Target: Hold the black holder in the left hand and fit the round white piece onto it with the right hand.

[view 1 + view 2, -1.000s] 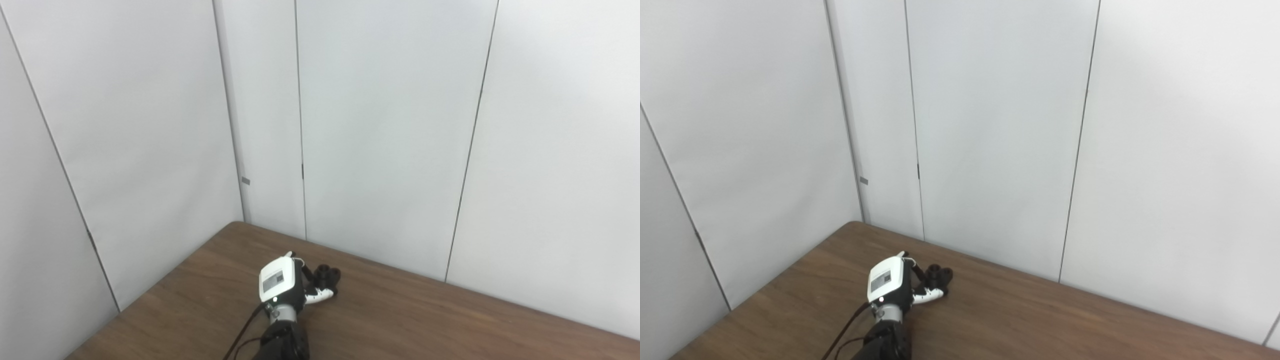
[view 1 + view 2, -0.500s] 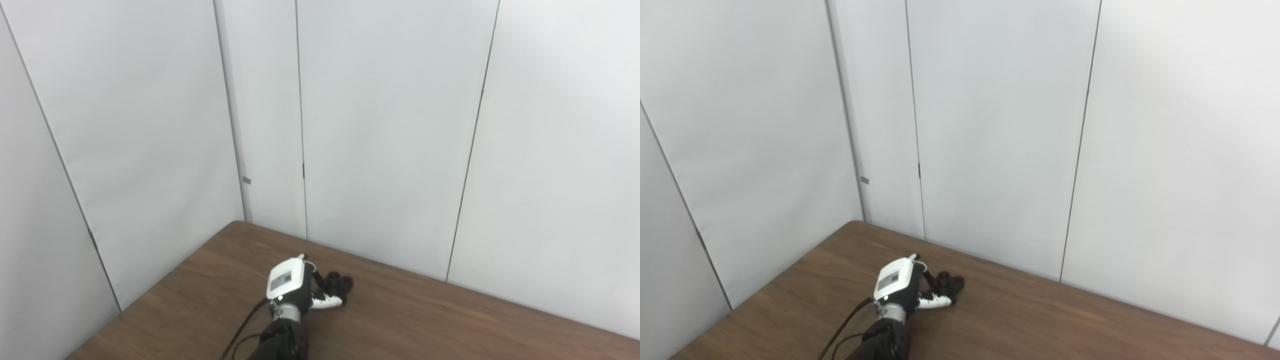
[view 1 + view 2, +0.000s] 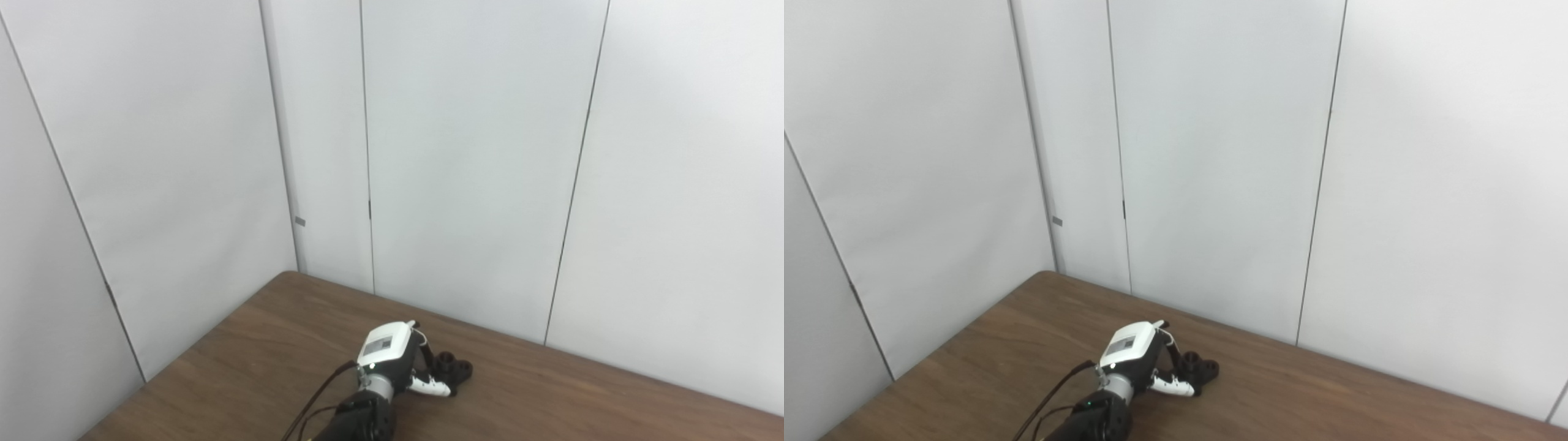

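My left hand [image 3: 392, 358] is out over the brown table [image 3: 257, 361], fingers wrapped around the black holder [image 3: 454, 369]. Right hand isn't in the shot.

The left hand [image 3: 395, 358] has a white back with a small grey label on it. Its fingers [image 3: 432, 387] look white and black, though they are tiny here. A silver wrist ring joins the black arm [image 3: 361, 422]. A dark cable [image 3: 321, 392] runs along it.

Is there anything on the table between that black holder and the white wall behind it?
Nothing: both eye views show only bare brown table between the black holder, gripped by the left hand, and the wall.
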You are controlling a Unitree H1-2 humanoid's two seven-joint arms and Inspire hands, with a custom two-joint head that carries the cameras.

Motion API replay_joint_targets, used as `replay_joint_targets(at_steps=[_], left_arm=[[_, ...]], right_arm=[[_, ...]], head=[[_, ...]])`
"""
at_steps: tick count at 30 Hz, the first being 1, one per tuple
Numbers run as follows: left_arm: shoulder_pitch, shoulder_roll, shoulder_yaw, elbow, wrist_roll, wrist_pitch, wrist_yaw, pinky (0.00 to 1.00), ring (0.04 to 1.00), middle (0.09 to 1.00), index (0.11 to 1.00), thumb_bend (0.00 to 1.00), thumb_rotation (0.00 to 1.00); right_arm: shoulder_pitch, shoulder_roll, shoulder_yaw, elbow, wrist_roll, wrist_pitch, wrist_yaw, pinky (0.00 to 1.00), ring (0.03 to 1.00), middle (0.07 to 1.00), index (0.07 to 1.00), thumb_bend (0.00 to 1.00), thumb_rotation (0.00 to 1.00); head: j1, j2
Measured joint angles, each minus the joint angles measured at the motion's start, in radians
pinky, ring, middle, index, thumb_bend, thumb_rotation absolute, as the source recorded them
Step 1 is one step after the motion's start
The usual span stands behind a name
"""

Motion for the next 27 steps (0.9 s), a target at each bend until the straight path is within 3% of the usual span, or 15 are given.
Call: replay_joint_targets(at_steps=[8,19,24,27], left_arm=[[0.009,0.007,-0.063,-0.080,0.006,-0.052,-0.107,1.00,1.000,0.983,0.481,0.52,0.05],[0.024,0.013,-0.142,-0.180,0.041,-0.194,-0.225,1.00,1.000,0.978,0.480,0.52,0.05],[0.027,0.015,-0.159,-0.203,0.045,-0.272,-0.266,1.00,1.000,0.975,0.481,0.52,0.05],[0.034,0.016,-0.164,-0.235,0.058,-0.274,-0.303,1.00,1.000,0.983,0.481,0.52,0.05]], right_arm=[[0.013,0.005,0.009,-0.010,-0.015,-0.004,-0.007,1.00,1.000,1.000,1.000,0.78,0.81],[0.052,0.019,0.033,-0.057,-0.092,0.004,-0.045,0.99,1.000,1.000,1.000,0.81,0.86],[0.054,0.020,0.046,-0.077,-0.136,0.005,-0.071,0.91,1.000,1.000,1.000,0.80,0.88],[0.057,0.022,0.058,-0.099,-0.162,0.005,-0.089,0.88,0.990,0.997,1.000,0.77,0.90]], head=[[-0.064,0.026],[-0.184,0.077],[-0.239,0.098],[-0.267,0.107]])
